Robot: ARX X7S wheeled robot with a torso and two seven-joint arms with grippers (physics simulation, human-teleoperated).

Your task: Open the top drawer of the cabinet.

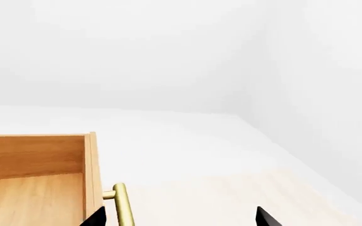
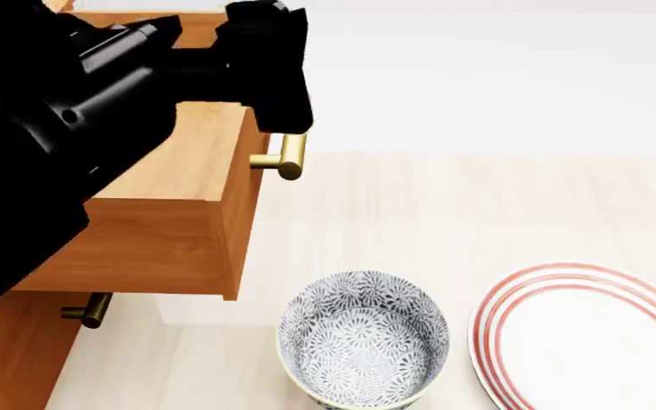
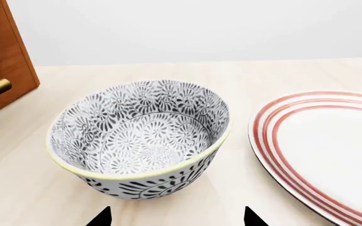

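We see the top drawer (image 2: 180, 205) pulled well out of the cabinet (image 2: 9, 359). Our left hand (image 1: 177, 217) sits spread just above its brass handle (image 2: 290, 156), not pinching it. Our right hand (image 3: 176, 217), also spread, hovers near the patterned bowl (image 3: 140, 136). No writing is readable.

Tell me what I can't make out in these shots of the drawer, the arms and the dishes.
- Head view: the left arm covers much of the top drawer and most of its handle.
- Head view: the right gripper is out of frame; the plate and bowl are cut by the edge.
- Left wrist view: the left gripper shows only two tips, so contact with the handle is unclear.
- Right wrist view: the cabinet is cropped.
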